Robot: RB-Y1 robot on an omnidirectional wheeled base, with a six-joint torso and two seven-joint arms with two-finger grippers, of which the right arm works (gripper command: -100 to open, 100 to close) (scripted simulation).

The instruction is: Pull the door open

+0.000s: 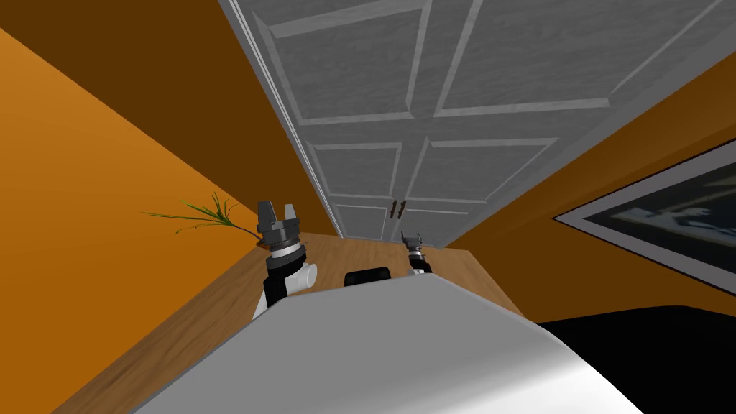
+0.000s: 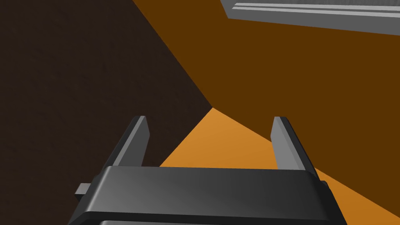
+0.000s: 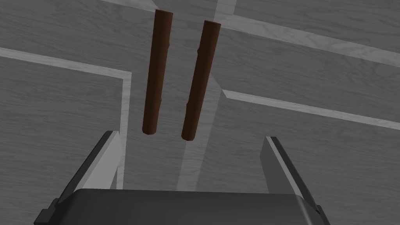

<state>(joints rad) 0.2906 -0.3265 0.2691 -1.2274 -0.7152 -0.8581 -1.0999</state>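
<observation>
right hand (image 3: 191, 136) spread, facing brown handles (image 3: 157, 74) on grey door (image 3: 58, 117) | left hand (image 2: 210, 118) spread, raised

Wood floor (image 1: 187, 338); green plant (image 1: 205, 214) by left wall.

Door (image 3: 312, 156): grey, with a faint wood grain running over panels and rails; finish matt. Handles (image 3: 157, 74): two brown bars, wood-like, with small knots, dull and unpolished. Floor (image 1: 180, 323): tan wood planks with visible grain and low sheen. Wall (image 1: 86, 180): orange, smooth, flat matt, no texture. My right tool (image 3: 191, 136): fingers (image 3: 105, 164) light grey and smooth; dark body carries a soft satin sheen. My left tool (image 2: 210, 117): same finish.
</observation>
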